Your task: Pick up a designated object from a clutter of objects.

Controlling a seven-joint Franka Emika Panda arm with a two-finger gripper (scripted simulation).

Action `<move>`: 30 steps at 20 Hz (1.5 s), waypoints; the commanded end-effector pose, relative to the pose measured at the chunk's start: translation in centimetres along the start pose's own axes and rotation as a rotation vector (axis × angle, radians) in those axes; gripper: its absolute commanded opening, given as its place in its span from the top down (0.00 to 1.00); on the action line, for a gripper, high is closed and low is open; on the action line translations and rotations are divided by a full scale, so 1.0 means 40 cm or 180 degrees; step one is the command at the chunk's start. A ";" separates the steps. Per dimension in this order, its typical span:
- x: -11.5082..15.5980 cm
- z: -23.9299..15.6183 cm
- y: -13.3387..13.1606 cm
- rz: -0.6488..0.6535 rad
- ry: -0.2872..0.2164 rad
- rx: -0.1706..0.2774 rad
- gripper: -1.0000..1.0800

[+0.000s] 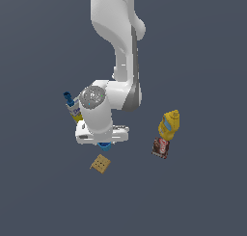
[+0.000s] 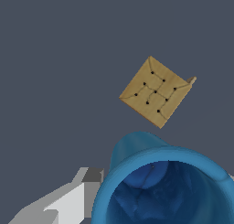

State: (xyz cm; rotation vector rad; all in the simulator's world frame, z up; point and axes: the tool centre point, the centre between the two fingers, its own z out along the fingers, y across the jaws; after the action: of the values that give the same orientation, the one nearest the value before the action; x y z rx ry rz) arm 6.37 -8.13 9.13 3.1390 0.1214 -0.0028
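the blue cup (image 2: 164, 186) fills the near part of the wrist view: a round, smooth-walled shell of bright glossy blue with a thick rounded rim and a darker, mottled blue inside. its sides are plain, with no handle or print. one pale grey finger (image 2: 68, 205) of the gripper (image 1: 104, 142) lies blocky and flat-faced against the cup's outer wall; the other finger is hidden by the cup, so i cannot tell whether the jaws are clamped on it or just around it.

in the exterior view only a small blue sliver of the cup (image 1: 104, 145) shows, tucked right under the white, rounded hand of the arm (image 1: 116, 47).

just beside the cup lies the cracker (image 2: 156, 91), a thin tan square with dark dots and faint scored lines, a small tab jutting from one corner. it is apart from the cup.

towards the exterior view's right, well apart, a yellow bottle (image 1: 170, 124) with a bulging body touches a small brown-red box (image 1: 161, 147). towards the exterior view's left, a yellow box (image 1: 75, 112) and a dark-blue piece (image 1: 68, 97) peek from behind the hand. the floor (image 1: 43, 191) is flat matte grey-blue.
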 end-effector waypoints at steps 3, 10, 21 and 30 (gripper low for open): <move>0.017 -0.099 -0.089 -0.0003 0.0006 -0.0003 1.00; 0.046 -0.266 -0.240 -0.0002 0.0006 -0.0006 1.00; 0.096 -0.521 -0.471 -0.0002 0.0006 -0.0008 1.00; 0.134 -0.683 -0.618 -0.0002 0.0006 -0.0002 1.00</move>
State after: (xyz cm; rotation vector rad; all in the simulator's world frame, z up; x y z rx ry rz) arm 9.71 16.08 35.44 3.1381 0.1240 -0.0001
